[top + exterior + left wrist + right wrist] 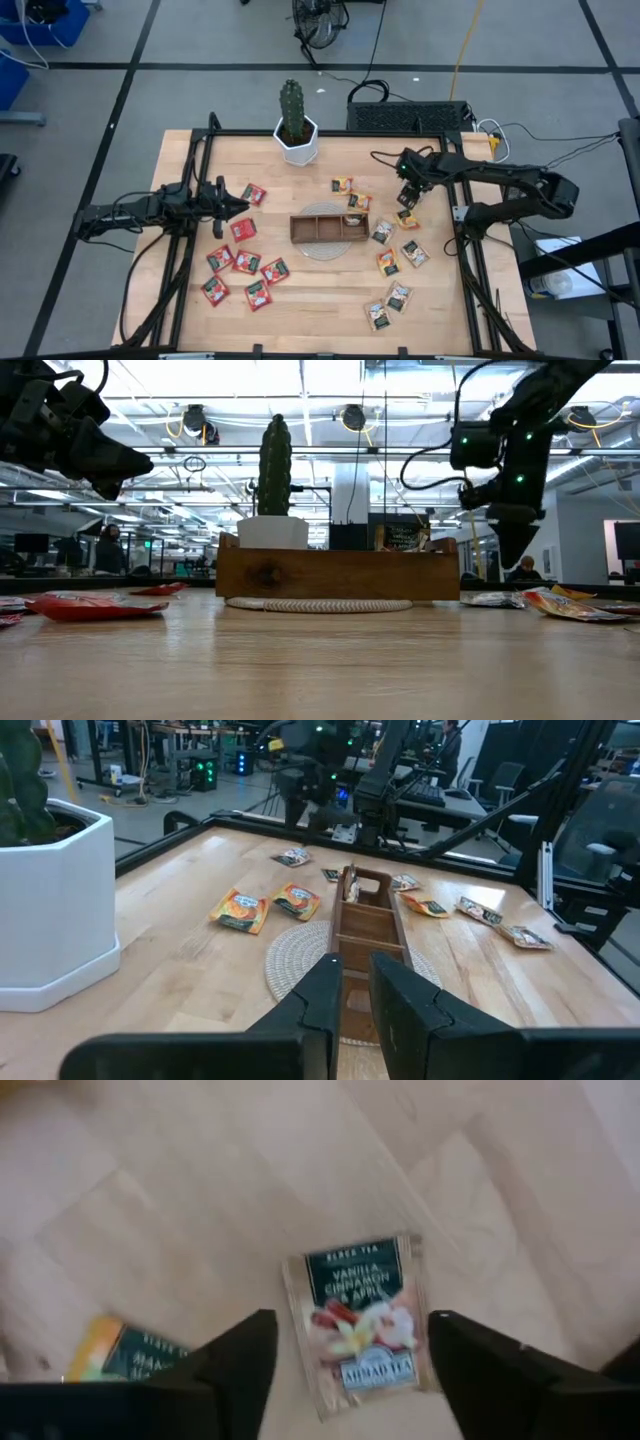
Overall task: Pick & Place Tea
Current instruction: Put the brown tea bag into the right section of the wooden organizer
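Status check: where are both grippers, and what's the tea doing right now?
Right gripper open, above a grey-white vanilla sachet lying flat on the table. Left gripper hovers near the red sachets, empty. Tray route unobstructed.

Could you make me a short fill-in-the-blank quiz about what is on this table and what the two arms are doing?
1. The right gripper hangs with open jaws over a grey-white tea sachet whose label reads vanilla, cinnamon and ____.
2. The brown wooden tray rests on a round woven ____.
3. The green cactus stands in a ____ hexagonal pot.
4. The red tea sachets lie on the side of the ____ gripper.

Missing words: apple; mat; white; left
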Tool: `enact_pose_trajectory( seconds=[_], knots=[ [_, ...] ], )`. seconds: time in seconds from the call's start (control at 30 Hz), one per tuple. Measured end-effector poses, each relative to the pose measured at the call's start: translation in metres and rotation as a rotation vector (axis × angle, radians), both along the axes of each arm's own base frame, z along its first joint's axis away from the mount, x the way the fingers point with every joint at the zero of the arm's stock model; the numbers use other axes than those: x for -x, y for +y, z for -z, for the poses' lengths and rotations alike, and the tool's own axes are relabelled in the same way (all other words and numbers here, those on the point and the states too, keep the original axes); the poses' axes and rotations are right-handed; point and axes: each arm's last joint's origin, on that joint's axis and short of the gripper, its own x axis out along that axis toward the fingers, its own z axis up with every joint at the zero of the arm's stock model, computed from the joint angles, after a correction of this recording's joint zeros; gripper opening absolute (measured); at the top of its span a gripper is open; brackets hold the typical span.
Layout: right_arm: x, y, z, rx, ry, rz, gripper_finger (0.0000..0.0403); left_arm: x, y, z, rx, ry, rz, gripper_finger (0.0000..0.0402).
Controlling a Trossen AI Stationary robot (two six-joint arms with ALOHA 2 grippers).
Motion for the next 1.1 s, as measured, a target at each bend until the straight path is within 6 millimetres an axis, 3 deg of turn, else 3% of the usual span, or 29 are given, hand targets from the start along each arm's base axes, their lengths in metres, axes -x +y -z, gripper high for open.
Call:
enact_pose_trajectory(
  seconds=[0.2, 0.4, 0.67, 0.83, 1.1],
  knots=[
    [0.0, -0.015, 0.019, -0.036, 0.092, 0.029, 0.0291, 0.0, 0.0, 0.0, 0.0, 0.0, 0.0, 0.0058],
    [0.0, -0.026, 0.038, -0.08, 0.178, 0.058, 0.0283, 0.0, 0.0, 0.0, 0.0, 0.0, 0.0, 0.0058],
    [-0.001, -0.026, 0.056, -0.209, 0.219, 0.054, 0.027, 0.0, 0.0, 0.0, 0.0, 0.0, 0.0, 0.0058],
    [-0.004, -0.023, 0.057, -0.321, 0.134, 0.042, 0.0222, 0.0, 0.0, 0.0, 0.0, 0.0, 0.0, 0.0058],
    [-0.004, -0.022, 0.057, -0.326, 0.134, 0.044, 0.0089, 0.0, 0.0, 0.0, 0.0, 0.0, 0.0, 0.0058]
  ],
)
